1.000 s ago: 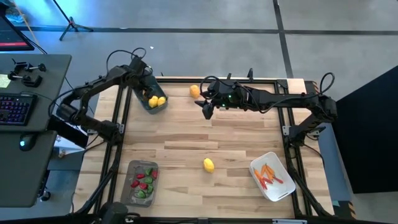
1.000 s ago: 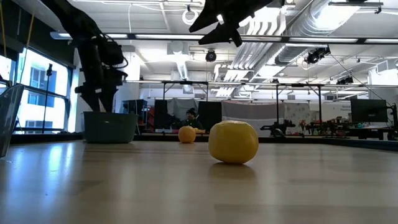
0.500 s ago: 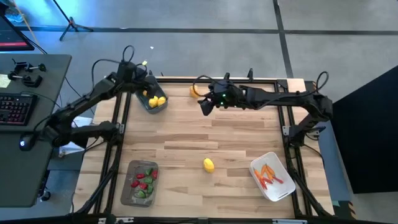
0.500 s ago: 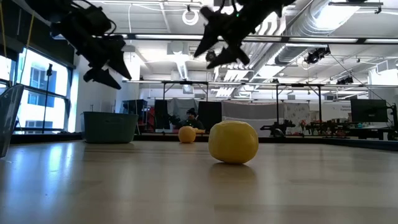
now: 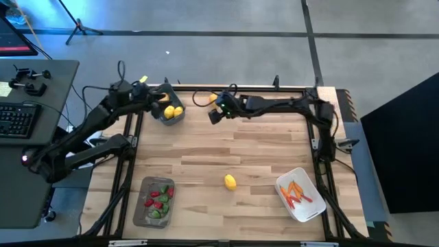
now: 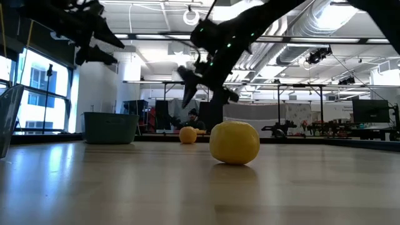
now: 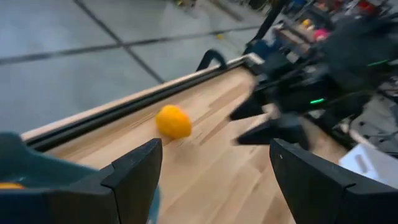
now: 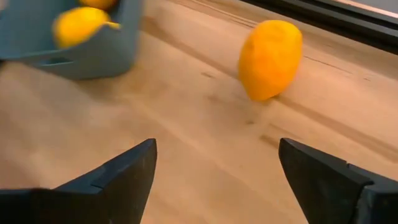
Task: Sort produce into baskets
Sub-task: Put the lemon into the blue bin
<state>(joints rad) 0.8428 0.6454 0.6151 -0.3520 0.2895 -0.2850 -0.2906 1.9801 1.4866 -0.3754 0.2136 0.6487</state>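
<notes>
Fruit first: your right hand (image 5: 212,115) is spread just beside the orange lemon (image 5: 214,99), ready to grab. Your left hand (image 5: 152,92), spread too, hangs by the blue-grey tub (image 5: 167,118).

From high up we look straight down on the whole pale wooden table (image 5: 206,147). Down low we sit right on the tabletop and look flat across it into the big room, very near a round yellow lemon (image 6: 234,142). On each arm's wrist we look forward between two dark fingers. All four views share the small orange fruit (image 8: 270,58) by the far edge.
</notes>
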